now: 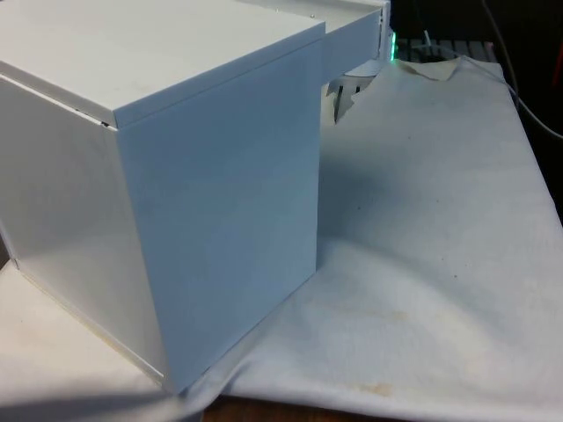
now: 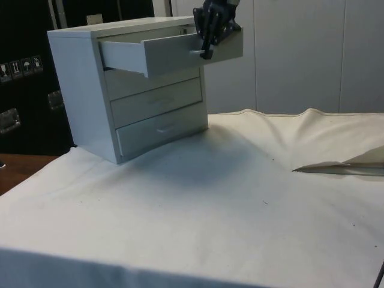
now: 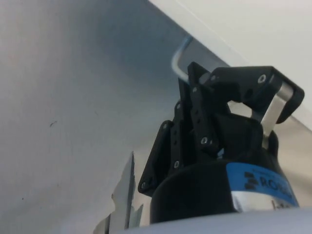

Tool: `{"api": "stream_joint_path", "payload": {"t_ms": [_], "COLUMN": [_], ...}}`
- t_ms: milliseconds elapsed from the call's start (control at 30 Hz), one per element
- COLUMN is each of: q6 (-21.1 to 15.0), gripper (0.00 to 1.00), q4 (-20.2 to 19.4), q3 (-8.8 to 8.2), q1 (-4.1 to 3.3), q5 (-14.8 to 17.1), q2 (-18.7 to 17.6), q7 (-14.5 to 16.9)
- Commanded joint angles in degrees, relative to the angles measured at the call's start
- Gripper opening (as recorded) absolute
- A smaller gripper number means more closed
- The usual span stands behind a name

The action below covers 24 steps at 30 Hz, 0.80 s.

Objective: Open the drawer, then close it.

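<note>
From my seat the near half of the white cloth (image 2: 198, 228) is wide open, just wrinkles, plus a folded-up flap of cloth (image 2: 345, 167) toward the side view's right edge. Loads of free room in front of the chest.

Further back sits the white chest of drawers (image 2: 84, 90) on the side view's left, close to the table edge there (dark cabinets right behind it). In the front view it turns a blank side panel to the camera, and the cloth to the front view's right of it is bare.

The top drawer (image 2: 156, 54) is pulled well out, level, its long axis running straight out from the chest toward the side view's right. The three lower drawers (image 2: 159, 117) are flush shut, small handles facing the same way.

At the drawer's front, the gripper (image 2: 207, 45) has its black fingers (image 3: 234, 83) clamped around the silver bar handle (image 3: 180, 58), so closed on it.

Writing: a blue label on the gripper body, I can only make out "RO", the rest is cut off.
</note>
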State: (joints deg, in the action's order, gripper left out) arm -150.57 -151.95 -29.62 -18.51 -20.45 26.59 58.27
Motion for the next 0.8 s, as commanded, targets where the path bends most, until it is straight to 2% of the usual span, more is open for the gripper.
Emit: {"api": "stream_joint_path", "payload": {"t_ms": [0, 33, 67, 100, 267, 300, 333, 633, 767], "q6": [0.2, 0.0, 0.3, 0.3, 0.6, 0.1, 0.5, 0.3, 0.2], "gripper": [0.0, 0.0, 0.0, 0.0, 0.0, 0.0, 0.0, 0.0, 0.0], "q4": [-1.1, -0.2, -1.3, -1.4, -1.4, -0.6, -1.3, 0.2, 0.5], "q3": [0.86, 0.0, 0.92, 0.92, 0.97, 0.23, 0.92, 0.52, 1.03], "q1": [0.97, 0.0, 0.97, 1.03, 0.8, 0.0, 0.69, -0.17, 0.0], "q5": [-1.1, 0.0, -1.1, -1.1, -0.9, 0.0, -0.8, -0.1, -0.5], "q2": [1.3, 0.2, 1.6, 1.8, 2.5, 1.4, 2.3, 0.5, -0.1], "q7": [-0.9, -0.1, -0.9, -0.9, -0.9, -0.3, -0.8, -0.5, -0.9]}}
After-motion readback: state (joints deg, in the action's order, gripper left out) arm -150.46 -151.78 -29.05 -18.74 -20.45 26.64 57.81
